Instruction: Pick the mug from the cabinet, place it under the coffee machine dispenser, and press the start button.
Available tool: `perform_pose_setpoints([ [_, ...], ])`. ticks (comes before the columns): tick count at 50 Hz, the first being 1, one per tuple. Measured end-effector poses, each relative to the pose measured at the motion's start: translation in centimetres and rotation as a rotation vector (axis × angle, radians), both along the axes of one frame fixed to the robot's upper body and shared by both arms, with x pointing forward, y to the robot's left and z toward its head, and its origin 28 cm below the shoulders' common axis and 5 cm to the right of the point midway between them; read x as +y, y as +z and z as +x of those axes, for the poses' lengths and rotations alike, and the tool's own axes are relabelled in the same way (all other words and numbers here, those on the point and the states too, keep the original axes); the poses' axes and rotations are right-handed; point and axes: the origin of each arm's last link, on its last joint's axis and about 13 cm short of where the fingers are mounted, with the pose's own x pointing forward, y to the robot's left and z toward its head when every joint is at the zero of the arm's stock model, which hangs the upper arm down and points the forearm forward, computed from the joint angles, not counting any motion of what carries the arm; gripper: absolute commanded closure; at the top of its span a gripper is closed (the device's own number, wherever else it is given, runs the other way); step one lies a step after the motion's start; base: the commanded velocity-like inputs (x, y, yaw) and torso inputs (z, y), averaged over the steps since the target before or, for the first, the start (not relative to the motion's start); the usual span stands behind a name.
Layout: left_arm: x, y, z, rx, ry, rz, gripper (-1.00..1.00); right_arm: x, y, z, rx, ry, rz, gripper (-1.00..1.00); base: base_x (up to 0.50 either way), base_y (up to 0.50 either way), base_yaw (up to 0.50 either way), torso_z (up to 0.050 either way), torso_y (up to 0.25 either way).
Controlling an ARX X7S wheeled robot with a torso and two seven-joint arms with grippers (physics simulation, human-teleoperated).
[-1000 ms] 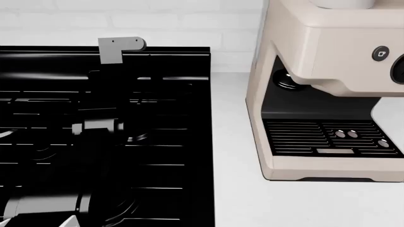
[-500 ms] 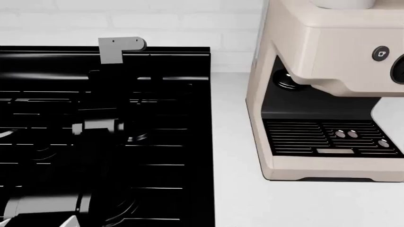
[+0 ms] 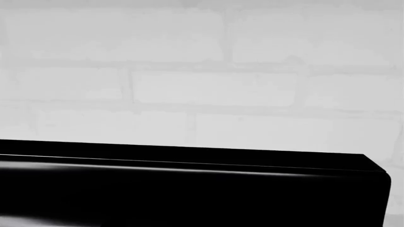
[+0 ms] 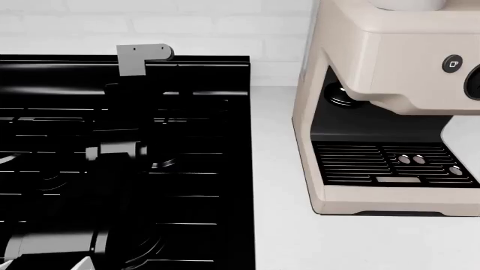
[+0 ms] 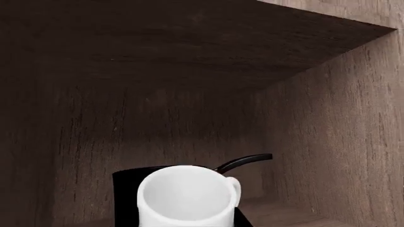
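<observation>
White ceramic mug sits inside the wooden cabinet, close before your right hand, whose grip state you cannot tell; you're at pickup, so close on it next.

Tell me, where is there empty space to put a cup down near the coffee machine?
The bare white counter between the black stovetop and the coffee machine is free, as is the strip in front of the machine. The black drip grille under the dispenser is also empty. The stovetop itself is crowded with grates and the left arm.
</observation>
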Motion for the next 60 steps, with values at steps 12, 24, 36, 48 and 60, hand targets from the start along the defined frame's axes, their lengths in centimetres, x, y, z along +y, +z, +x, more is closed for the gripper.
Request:
perform_pose_setpoints([
  [12,0.0,0.0,0.0,-0.002,0.001,0.004,-1.00,0.6,1.9,-4.4,-0.128,0.055,-0.047,1.00,0.00,0.00,0.00,0.000,0.000],
  [24,0.0,0.0,0.0,-0.005,0.002,0.006,-1.00,1.1,1.7,-6.4,-0.150,0.104,-0.092,1.00,-0.46,-0.10,0.00,0.000,0.000],
  [36,0.0,0.1,0.0,-0.007,0.004,0.006,-1.00,1.2,0.9,-6.8,-0.149,0.138,-0.118,1.00,-0.50,-0.25,0.00,0.000,0.000],
  [48,-0.1,0.0,0.0,-0.007,-0.001,0.008,-1.00,1.2,0.0,-7.5,-0.173,0.157,-0.155,1.00,-0.26,-0.32,0.00,0.000,0.000],
  [60,-0.1,0.0,0.0,-0.011,0.000,0.010,-1.00,1.9,-4.2,-7.6,-0.103,0.244,-0.175,1.00,0.00,0.00,0.00,0.000,0.000],
])
